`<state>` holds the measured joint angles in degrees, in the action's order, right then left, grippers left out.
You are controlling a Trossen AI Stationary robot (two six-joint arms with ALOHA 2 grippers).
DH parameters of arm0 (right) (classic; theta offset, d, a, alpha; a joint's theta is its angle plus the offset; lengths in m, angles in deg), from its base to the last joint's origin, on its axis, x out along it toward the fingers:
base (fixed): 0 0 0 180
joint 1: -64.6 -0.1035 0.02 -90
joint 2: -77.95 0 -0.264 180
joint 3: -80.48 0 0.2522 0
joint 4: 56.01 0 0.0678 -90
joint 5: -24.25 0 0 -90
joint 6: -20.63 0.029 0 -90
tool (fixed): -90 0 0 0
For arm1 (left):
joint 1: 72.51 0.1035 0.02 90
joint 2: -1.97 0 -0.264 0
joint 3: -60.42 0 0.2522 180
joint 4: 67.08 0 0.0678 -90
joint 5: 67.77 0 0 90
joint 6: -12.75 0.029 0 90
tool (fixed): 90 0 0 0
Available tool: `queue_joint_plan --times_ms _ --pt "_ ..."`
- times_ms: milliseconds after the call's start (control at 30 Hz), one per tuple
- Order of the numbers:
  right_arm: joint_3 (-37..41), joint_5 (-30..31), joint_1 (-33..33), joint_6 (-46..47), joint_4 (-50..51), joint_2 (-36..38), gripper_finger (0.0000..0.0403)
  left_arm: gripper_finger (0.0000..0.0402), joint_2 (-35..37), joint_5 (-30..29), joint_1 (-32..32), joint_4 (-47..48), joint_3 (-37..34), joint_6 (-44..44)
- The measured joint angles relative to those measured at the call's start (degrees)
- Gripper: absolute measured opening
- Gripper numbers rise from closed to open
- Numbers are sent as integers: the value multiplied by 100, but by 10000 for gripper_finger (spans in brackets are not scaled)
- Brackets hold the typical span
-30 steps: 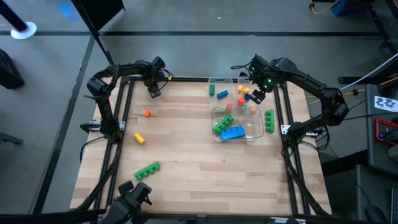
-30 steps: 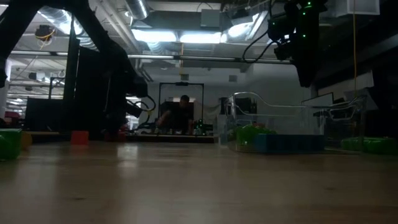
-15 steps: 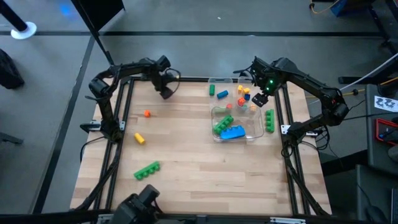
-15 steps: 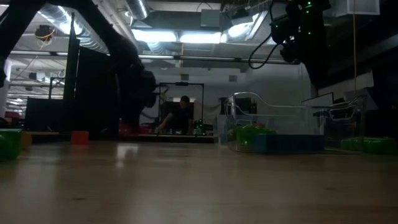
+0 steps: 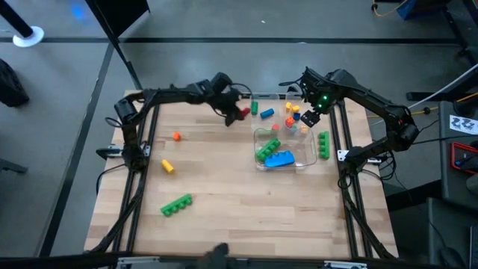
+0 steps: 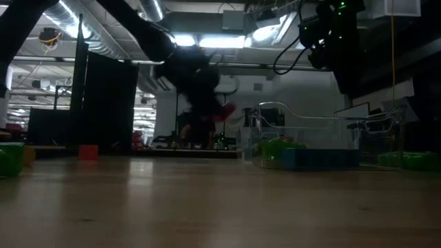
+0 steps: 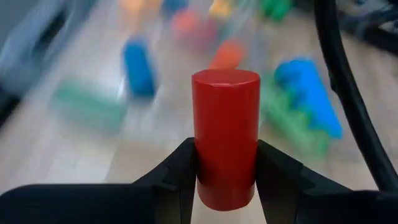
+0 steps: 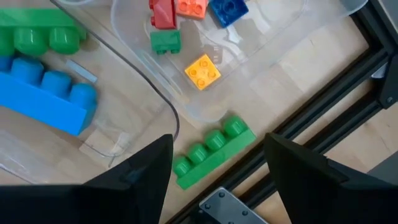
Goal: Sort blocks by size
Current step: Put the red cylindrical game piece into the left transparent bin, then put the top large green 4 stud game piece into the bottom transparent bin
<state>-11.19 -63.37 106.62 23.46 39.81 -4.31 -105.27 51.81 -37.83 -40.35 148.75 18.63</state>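
My left gripper [image 5: 237, 112] hangs over the far middle of the table, just left of the clear tray [image 5: 305, 158], and is shut on a red cylinder [image 7: 225, 134]. My right gripper [image 8: 217, 180] stands open, pointing down over the tray's right rim, above a green bar [image 8: 211, 151] that lies flat on the table. A blue brick [image 5: 280, 158] and a green brick [image 5: 267, 149] lie in the tray. Small blocks [image 5: 290, 112] and a blue cylinder [image 5: 267, 113] lie near the far edge. On the left lie an orange cube [image 5: 176, 136], a yellow cylinder [image 5: 167, 166] and another green bar [image 5: 176, 204]. My left gripper pinches the red cylinder's round sides near one end [image 7: 225, 180] between its two fingers [image 7: 181, 168]. The fingers come from the table's left, slanting down. The cylinder's other end [image 7: 225, 78] sticks out past the fingers, and the cylinder is lifted clear of the table.
A dark metal frame [image 5: 345, 172] runs along the table's left and right edges. Bare wood fills the middle and near part of the table. In the low view the room behind shows lights and dark racks.
My left gripper has swung from the far left corner toward the table's right along the far edge, rising as it went. It has tipped from pointing down to slanting. The red cylinder has gone with it, held clear of the table.
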Motion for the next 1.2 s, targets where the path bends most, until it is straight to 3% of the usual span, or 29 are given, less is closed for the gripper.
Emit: queue_joint_plan --times_ms 167,400,767,933,1067,1200 --pt "0 3 0 125 58 0 253 120 0 -861 -557 -1411 0 140" --pt "2 10 -7 671 434 0 253 122 -229 -2389 -1021 -2536 2 873" --pt "2 558 -560 1371 558 2 253 125 -626 -2665 -1090 -2830 -2 1018" --pt "2 634 -1043 1455 670 2 253 166 -624 -2891 -1107 -3017 2 647" --pt "40 1025 -1470 1680 792 40 253 205 -623 -2918 -1107 -2978 2 467" --pt "535 1156 -1722 1936 792 386 253 223 -579 -2919 -1105 -2950 2 257"
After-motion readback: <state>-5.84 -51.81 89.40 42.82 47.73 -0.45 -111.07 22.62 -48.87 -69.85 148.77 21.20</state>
